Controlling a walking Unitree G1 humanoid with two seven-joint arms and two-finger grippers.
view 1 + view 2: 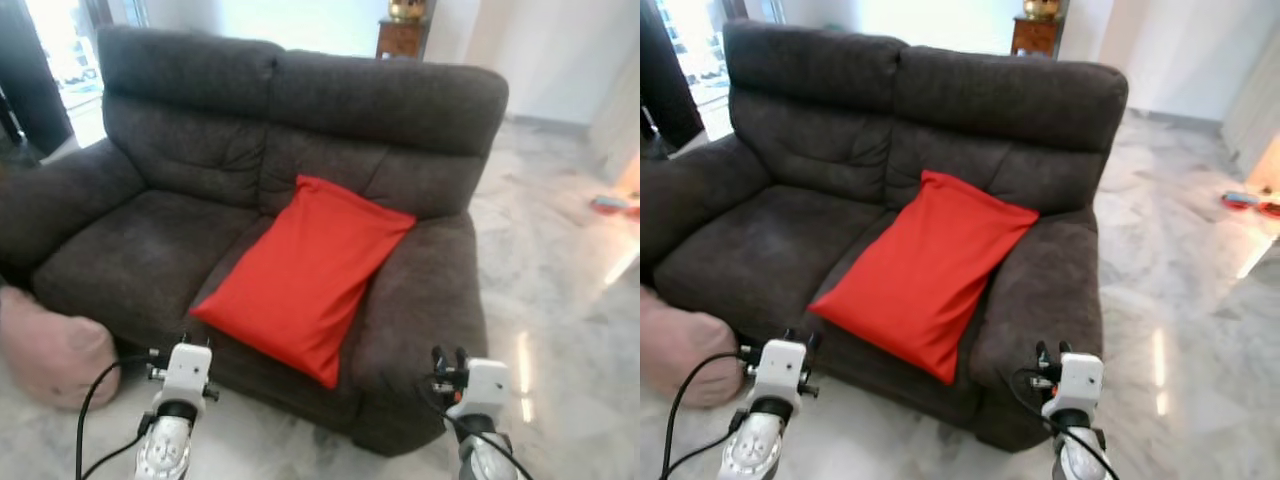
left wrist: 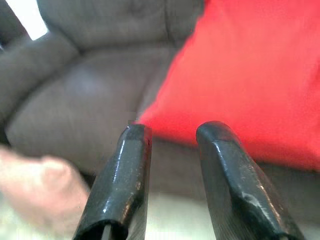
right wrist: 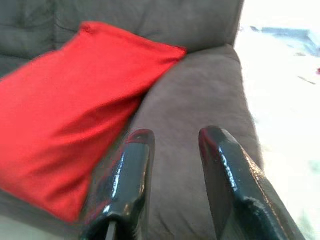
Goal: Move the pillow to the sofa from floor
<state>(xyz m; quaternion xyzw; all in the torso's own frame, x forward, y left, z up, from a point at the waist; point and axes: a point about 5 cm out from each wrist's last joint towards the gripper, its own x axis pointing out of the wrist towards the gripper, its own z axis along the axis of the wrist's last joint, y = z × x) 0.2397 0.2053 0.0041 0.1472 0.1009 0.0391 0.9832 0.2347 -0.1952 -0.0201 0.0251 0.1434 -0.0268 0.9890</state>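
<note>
Red and soft, the flat red cloth pillow (image 1: 305, 275) lies on the dark grey fabric sofa (image 1: 180, 250). It leans on the seat's right side, one corner up against the back cushion and its lower corner hanging a little over the front edge. So the pillow looks to be off the white marble floor (image 1: 560, 300) and in its place.

I think the job is almost done. The good thing to do now is to pull both arms back slowly and keep them away from the pillow, so it does not slide off the seat.

The left gripper (image 2: 172, 135) hangs low in front of the sofa, near the pillow's lower edge. Its two black fingers are a little apart and hold nothing. The right gripper (image 3: 172, 137) is in front of the sofa's right armrest (image 3: 200, 115). Its fingers are a little apart too, and they touch nothing.

A pink soft thing (image 1: 50, 350) sits on the floor by the sofa's left corner.
</note>
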